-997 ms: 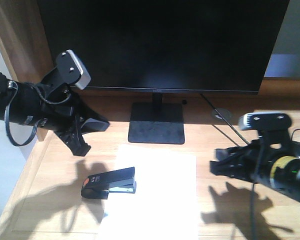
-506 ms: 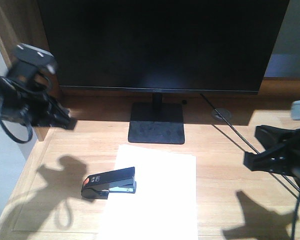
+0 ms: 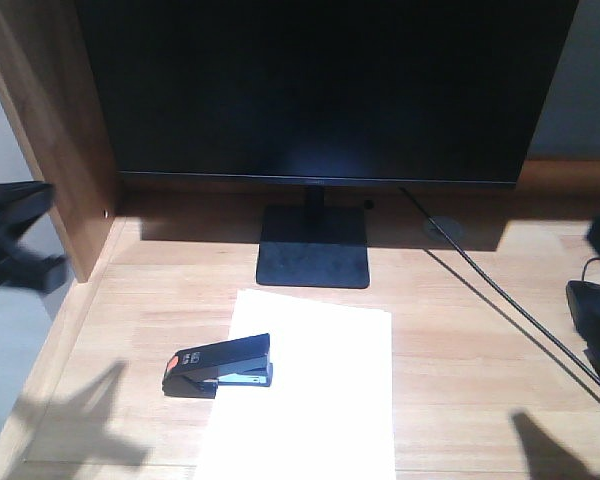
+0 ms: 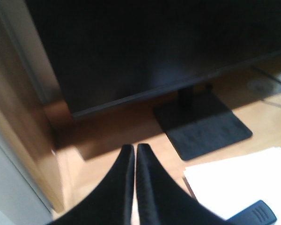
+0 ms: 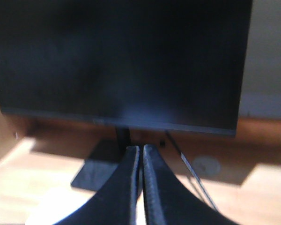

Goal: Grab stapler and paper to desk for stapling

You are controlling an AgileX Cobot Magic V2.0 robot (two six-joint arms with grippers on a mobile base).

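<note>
The black stapler (image 3: 217,366) with an orange-red patch lies on the left edge of the white paper (image 3: 320,400), which lies flat on the light wood desk (image 3: 460,360) in front of the monitor stand. In the left wrist view my left gripper (image 4: 133,148) is shut and empty, off the desk's left side, with the paper (image 4: 239,183) and the stapler's end (image 4: 253,216) at lower right. My right gripper (image 5: 141,148) is shut and empty too, pointing at the monitor foot. In the front view only dark parts of the left arm (image 3: 15,240) and right arm (image 3: 592,310) show at the edges.
A large black monitor (image 3: 320,90) on a flat black stand (image 3: 313,248) fills the back. A dark cable (image 3: 500,300) runs diagonally across the right of the desk from near a round grommet (image 3: 442,228). A brown wooden side panel (image 3: 55,130) stands at the left.
Both arms have pulled outward from over the desk to the left and right edges of the front view. The stapler and paper have not moved.
</note>
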